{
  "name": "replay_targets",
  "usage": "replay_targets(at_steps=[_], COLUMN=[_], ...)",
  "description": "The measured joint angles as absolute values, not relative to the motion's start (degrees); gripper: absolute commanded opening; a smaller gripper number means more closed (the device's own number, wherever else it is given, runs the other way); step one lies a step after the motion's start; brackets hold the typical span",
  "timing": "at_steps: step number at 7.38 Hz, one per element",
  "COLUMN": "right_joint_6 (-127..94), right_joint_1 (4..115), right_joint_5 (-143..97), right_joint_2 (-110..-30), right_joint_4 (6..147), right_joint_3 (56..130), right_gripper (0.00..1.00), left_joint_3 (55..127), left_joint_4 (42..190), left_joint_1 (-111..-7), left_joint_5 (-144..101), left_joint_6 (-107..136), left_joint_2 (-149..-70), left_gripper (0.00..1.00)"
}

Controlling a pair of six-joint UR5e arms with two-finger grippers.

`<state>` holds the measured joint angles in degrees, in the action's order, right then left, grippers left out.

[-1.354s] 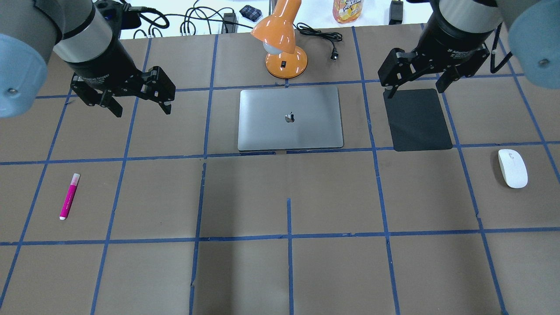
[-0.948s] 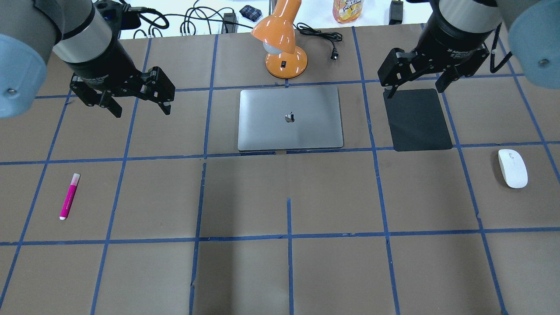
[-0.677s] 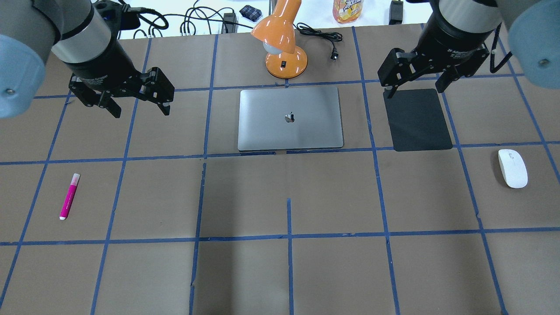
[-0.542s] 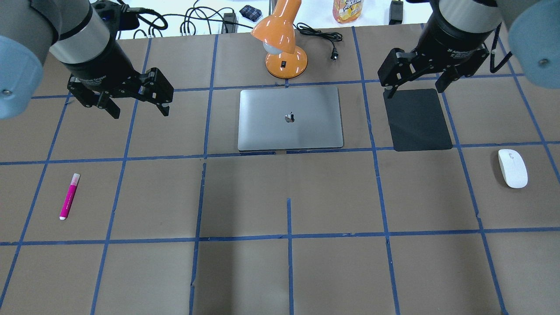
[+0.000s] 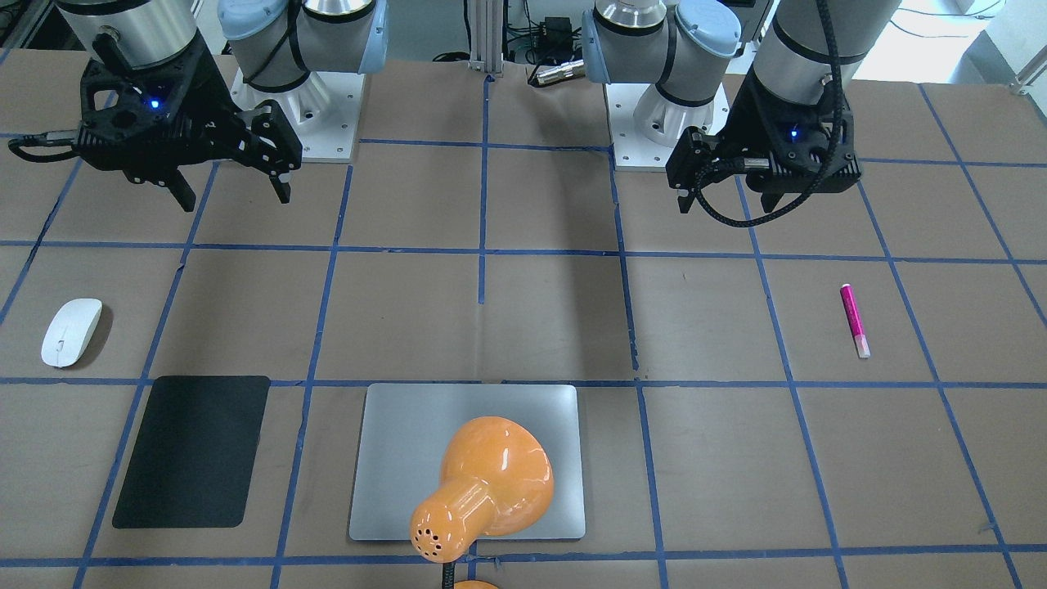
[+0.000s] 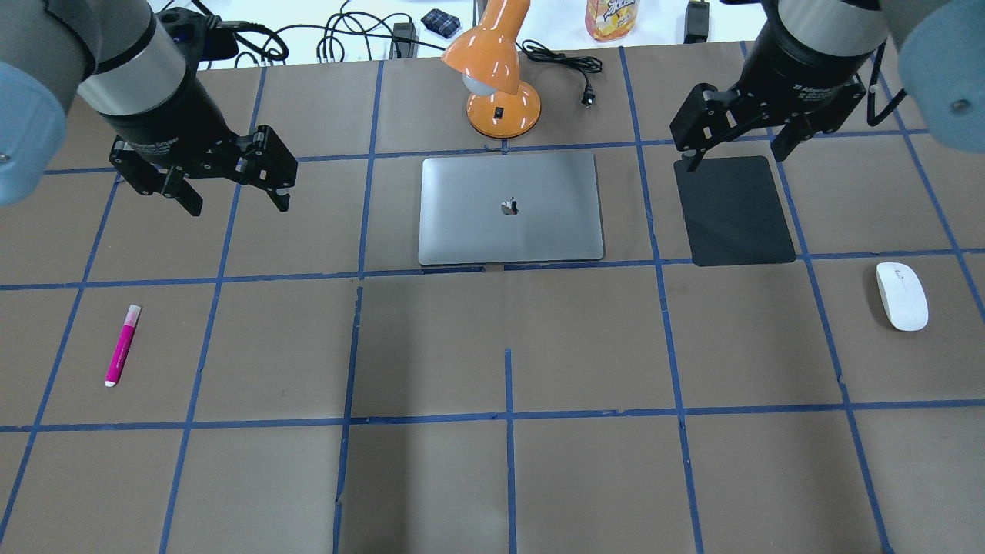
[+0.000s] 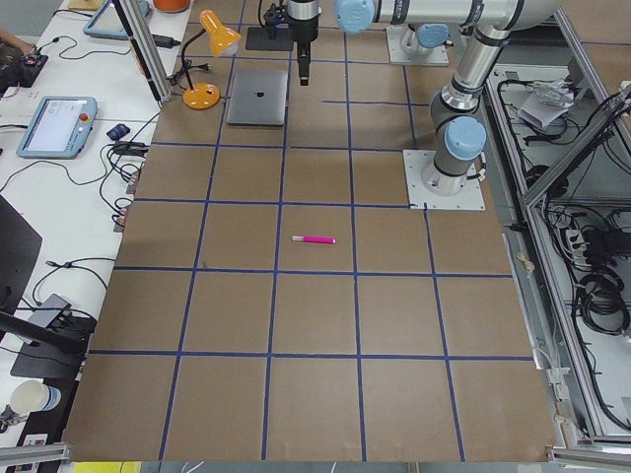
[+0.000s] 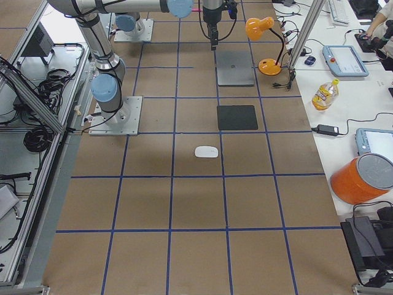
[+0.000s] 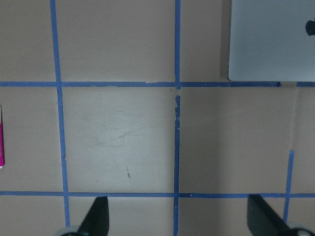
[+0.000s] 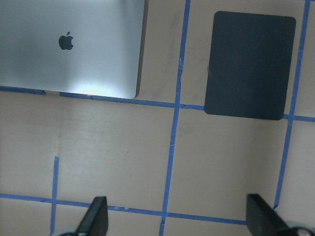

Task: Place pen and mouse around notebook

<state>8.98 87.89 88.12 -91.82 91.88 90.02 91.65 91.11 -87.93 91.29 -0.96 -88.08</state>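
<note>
Both the left tool (image 6: 237, 206) and right tool (image 6: 735, 160) hang open and empty, so I'd straddle the slim magenta-pink pen (image 6: 123, 346) mid-barrel, well left of the flat silver-grey notebook (image 6: 510, 208); smooth white oval mouse (image 6: 902, 296) sits far right.

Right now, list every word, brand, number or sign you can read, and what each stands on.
No readable words on the right gripper body.
None on the left gripper body.
Apple logo, no words: on the notebook lid.
Label on the bottle: cut by the frame edge, unreadable.
Any print on the pen: too small to read.
</note>
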Motion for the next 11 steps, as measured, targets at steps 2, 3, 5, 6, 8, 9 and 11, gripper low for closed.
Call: replay_targets(at_steps=[2,3,5,6,8,9,11], right_joint_6=[16.47,20.58,25.49,28.28,33.87,35.91,40.43], right_joint_1=[81.43,77.56,69.65,66.0,61.48,59.54,55.42], right_joint_5=[89.16,89.24,89.87,90.09,90.16,90.15,89.78], right_joint_2=[-91.88,-91.77,-91.22,-90.67,-89.55,-88.64,-85.46], right_joint_4=[91.63,91.73,91.99,92.65,96.56,100.14,113.27], right_joint_3=[90.06,90.05,90.66,91.51,93.53,95.68,103.31], right_gripper=[1.0,1.0,1.0,1.0,1.0,1.0,1.0], left_joint_3=[91.69,91.69,91.69,91.7,91.7,91.72,91.78], left_joint_4=[90.85,90.72,90.56,90.49,89.18,88.28,87.36], left_joint_1=[-87.89,-87.83,-87.65,-87.23,-83.64,-80.23,-72.23], left_joint_5=[90.58,90.39,90.52,90.49,90.45,90.43,90.51], left_joint_6=[-0.97,-0.99,-1.04,-1.09,-1.34,-2.3,-8.64], left_joint_2=[-88.69,-89.0,-89.38,-89.69,-90.6,-91.31,-93.39], left_gripper=[1.0,1.0,1.0,1.0,1.0,1.0,1.0])
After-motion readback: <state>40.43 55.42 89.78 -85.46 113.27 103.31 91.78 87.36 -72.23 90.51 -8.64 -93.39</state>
